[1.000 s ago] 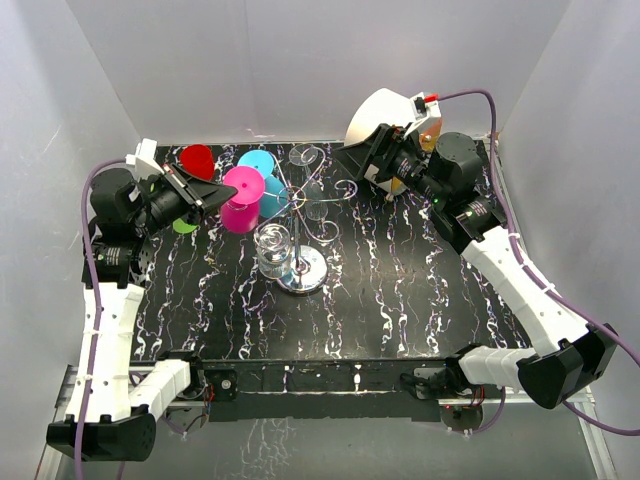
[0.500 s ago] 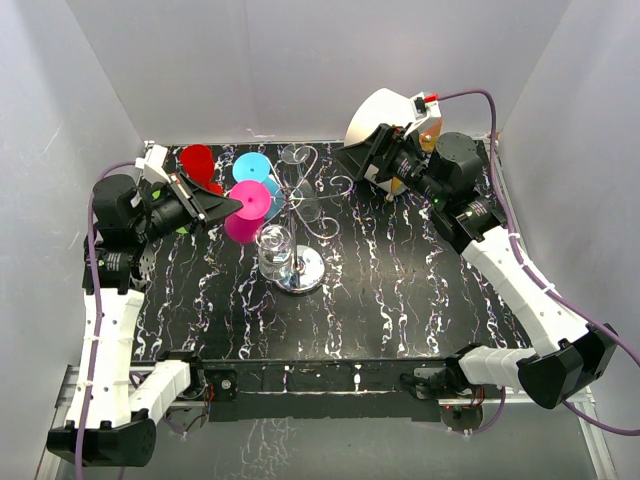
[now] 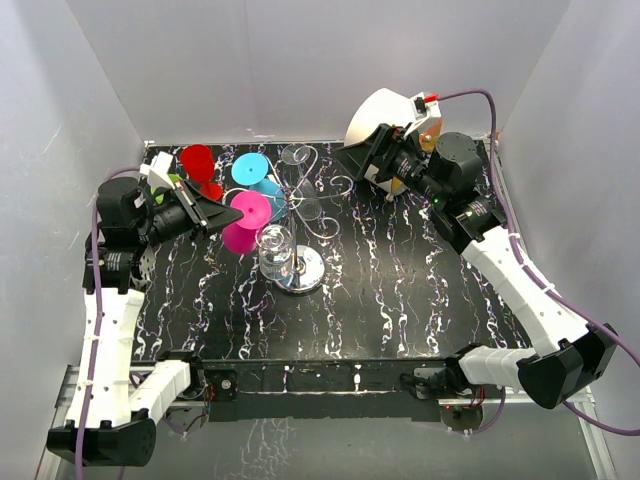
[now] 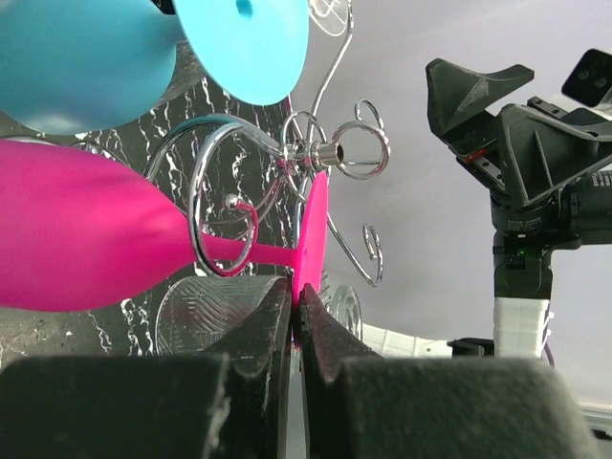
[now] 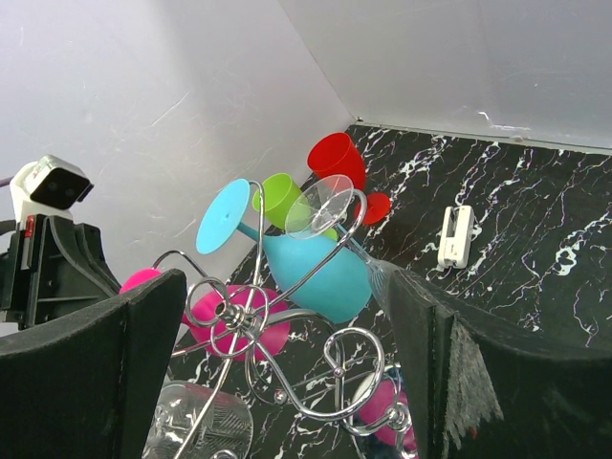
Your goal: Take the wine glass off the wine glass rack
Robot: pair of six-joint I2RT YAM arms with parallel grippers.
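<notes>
left gripper (image 4: 295,301) pinching pink wine glass (image 4: 86,239) foot | right gripper (image 3: 362,152) spread | stem inside rack (image 4: 316,153) loop | risk: sideways pull snags stem, tips rack

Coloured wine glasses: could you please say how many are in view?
4: pink glass in left gripper, cyan behind it, red far-left, green beside red; more may be hidden.

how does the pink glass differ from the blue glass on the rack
The pink glass is magenta, the blue glass cyan. The left gripper pinches the pink glass's foot rim; no gripper touches the blue glass. In the top view the pink glass hangs nearer the arm bases, the blue glass farther back. Both are opaque stemmed glasses hanging upside down on the wine glass rack.
</notes>
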